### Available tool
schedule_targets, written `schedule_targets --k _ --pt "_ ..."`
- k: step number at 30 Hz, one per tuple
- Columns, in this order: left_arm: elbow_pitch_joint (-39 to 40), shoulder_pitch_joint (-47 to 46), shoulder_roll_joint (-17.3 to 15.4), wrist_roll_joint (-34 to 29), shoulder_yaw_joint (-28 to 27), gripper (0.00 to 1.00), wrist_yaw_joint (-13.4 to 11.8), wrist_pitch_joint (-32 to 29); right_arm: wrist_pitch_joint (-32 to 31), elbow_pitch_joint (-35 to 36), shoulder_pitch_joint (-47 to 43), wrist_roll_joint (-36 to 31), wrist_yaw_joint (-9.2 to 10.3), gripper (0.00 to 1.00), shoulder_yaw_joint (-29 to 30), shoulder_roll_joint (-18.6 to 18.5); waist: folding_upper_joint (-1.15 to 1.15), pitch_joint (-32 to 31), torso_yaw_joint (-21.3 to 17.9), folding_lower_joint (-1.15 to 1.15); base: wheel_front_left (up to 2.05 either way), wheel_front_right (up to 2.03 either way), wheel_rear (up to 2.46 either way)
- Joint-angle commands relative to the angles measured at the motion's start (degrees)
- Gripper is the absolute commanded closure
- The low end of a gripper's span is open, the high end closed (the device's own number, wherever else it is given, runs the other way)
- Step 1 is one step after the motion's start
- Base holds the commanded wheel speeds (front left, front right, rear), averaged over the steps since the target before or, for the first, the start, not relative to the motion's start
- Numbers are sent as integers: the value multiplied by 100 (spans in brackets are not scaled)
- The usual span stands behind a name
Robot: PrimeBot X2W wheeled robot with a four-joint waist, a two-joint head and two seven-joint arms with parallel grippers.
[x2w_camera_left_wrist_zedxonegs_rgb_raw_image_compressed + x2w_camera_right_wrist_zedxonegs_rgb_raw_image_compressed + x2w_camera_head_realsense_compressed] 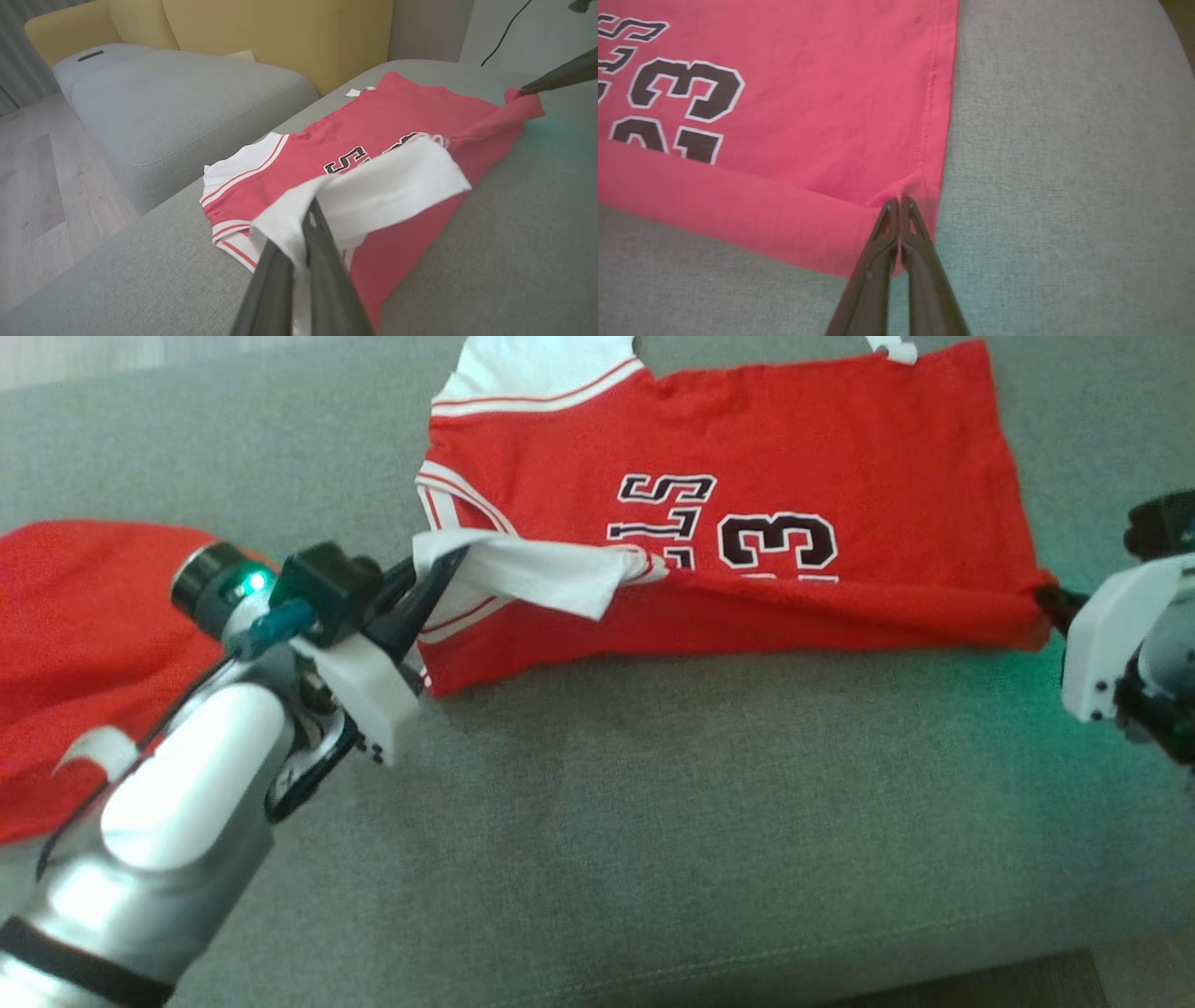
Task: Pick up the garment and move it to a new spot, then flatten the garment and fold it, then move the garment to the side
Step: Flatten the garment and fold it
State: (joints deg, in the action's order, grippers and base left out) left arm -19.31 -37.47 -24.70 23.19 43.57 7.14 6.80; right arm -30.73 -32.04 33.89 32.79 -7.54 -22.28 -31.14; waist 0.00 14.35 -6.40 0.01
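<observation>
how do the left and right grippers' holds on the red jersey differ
The left gripper pinches the white sleeve of the red basketball jersey with black lettering; the right gripper pinches its red hem corner. The left gripper's sleeve drapes across the lettering; the right gripper's corner is only rolled over at the edge. Both are shut on the same jersey, at opposite ends of the fold.

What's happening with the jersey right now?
The robot is partway through a fold on the red jersey, which lies on the grey cushion. The left tool is shut on its white end and the right tool is shut on its red hem corner. Together they hold the near edge turned over the lower part of the printed number. A second red garment lies to the robot's left.
</observation>
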Motion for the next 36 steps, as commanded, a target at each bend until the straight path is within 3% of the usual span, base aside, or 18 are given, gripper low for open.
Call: schedule_targets --k 1,13,14,15,16,17,18,27,32,36 --pt "85 -310 -130 -15 -205 100 26 -6 -15 112 148 -45 5 100 -33 -81 0 75 -7 -1 0 0 0" --pt "-808 -1104 -26 153 508 100 34 176 159 -509 827 -99 5 100 -279 45 0 430 1 -1 0 0 0" --pt "-876 -1157 -10 171 548 100 34 202 241 -561 897 -144 5 71 -280 43 0 453 4 -1 0 0 0" --pt "-953 -1207 15 191 566 100 34 223 351 -622 965 -200 5 1 -263 42 0 470 12 -1 0 0 0" --pt "-1034 -1264 47 190 564 63 34 270 452 -711 1035 -249 5 0 -226 58 0 484 20 -1 0 0 0" --pt "-1111 -1322 84 181 555 5 32 336 564 -793 1114 -297 5 0 -192 82 0 497 27 -1 0 0 0" --pt "-1196 -1370 134 194 528 0 16 392 709 -891 1202 -338 5 0 -107 114 0 507 34 -1 0 0 0" --pt "-1517 -1385 585 520 -213 0 -581 803 2741 -1390 1487 -767 5 0 585 564 0 248 68 -1 0 0 0" --pt "-556 -753 727 528 -1107 0 -971 818 3906 -1157 1112 -801 5 0 868 809 0 -41 53 -1 0 0 0" --pt "335 126 938 380 -1865 0 -1207 819 4402 -725 542 -857 5 0 1144 1047 0 -289 26 -1 0 0 0"
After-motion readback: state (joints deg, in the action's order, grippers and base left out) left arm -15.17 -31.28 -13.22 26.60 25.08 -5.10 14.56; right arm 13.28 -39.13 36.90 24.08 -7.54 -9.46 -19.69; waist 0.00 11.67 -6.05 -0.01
